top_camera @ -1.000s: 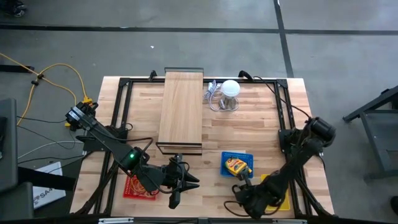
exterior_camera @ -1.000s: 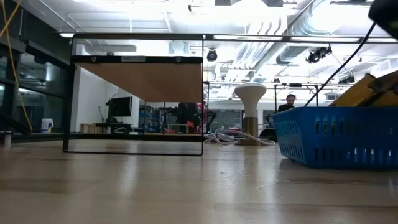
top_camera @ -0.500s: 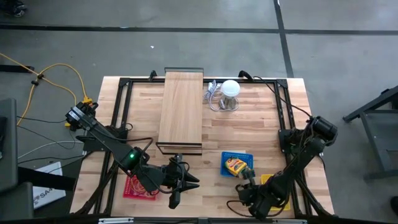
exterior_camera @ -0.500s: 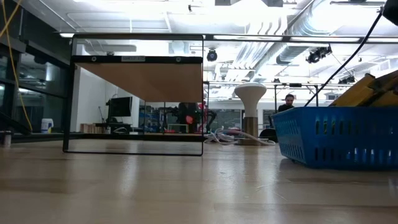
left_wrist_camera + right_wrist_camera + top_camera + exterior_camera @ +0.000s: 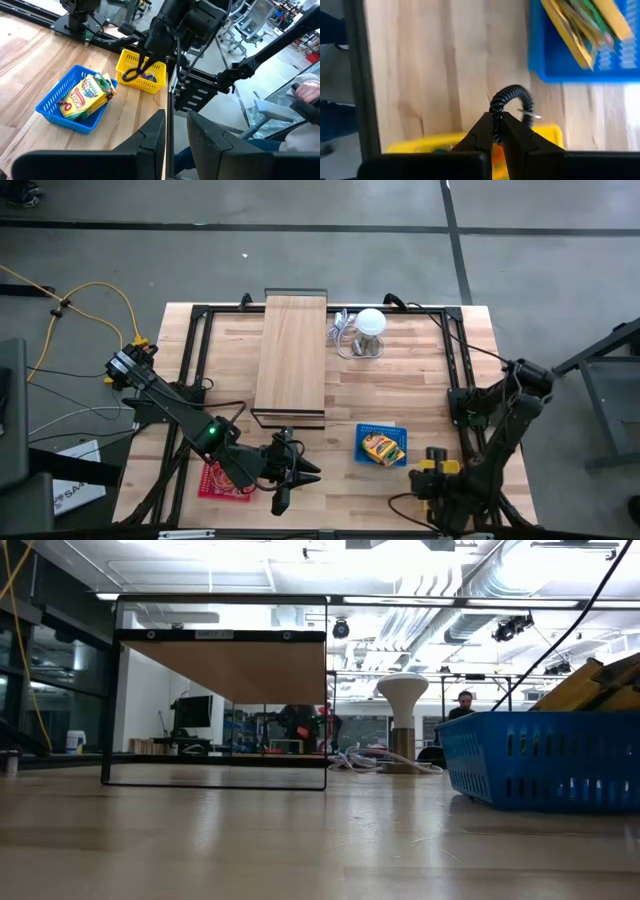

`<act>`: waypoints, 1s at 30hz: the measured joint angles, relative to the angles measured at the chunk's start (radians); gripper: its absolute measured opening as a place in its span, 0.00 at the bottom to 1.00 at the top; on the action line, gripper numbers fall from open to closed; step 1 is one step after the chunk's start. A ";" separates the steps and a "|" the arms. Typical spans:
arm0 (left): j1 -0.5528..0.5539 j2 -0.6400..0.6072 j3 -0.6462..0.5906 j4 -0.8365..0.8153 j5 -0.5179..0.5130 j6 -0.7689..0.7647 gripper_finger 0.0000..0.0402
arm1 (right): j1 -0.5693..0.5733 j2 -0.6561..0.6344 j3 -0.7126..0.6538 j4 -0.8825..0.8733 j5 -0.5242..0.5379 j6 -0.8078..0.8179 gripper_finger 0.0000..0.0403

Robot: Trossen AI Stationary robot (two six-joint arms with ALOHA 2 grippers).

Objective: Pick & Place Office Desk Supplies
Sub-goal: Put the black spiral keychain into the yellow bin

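Right claw (image 5: pixel 496 131) pinches a black coiled loop (image 5: pixel 509 102) at its base; light, springy, liable to slip; left claw (image 5: pixel 172 131), lower centre, parted, empty.

Robotics lab or open workshop hall. Bare grey concrete floor (image 5: pixel 560 240) marked with dark lines around a wooden worktop (image 5: pixel 400 380), framed by black rails (image 5: pixel 200 340) bolted to it. Yellow cable (image 5: pixel 100 295) trailing over the floor left of the worktop. Beyond the worktop, high open ceiling with exposed ducts (image 5: pixel 500 580), pipes and strip lights (image 5: pixel 250 555); glass partitions (image 5: pixel 30 670); a monitor (image 5: pixel 192 712) and cluttered benches far behind. Person (image 5: pixel 465 705) seated at the back. Office chairs (image 5: pixel 255 15) and more metal stands past the worktop's edge.
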 joint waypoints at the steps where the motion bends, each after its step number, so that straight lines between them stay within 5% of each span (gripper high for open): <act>1: 0.000 0.000 0.000 0.000 0.000 0.000 0.19 | 0.012 -0.004 0.000 -0.017 0.000 0.028 0.04; 12: 0.000 0.000 0.000 0.000 0.000 0.000 0.19 | 0.123 -0.011 0.000 -0.087 -0.030 0.261 0.04; 30: 0.000 0.000 0.000 0.000 0.000 0.000 0.19 | 0.147 -0.011 0.000 -0.126 -0.037 0.338 0.06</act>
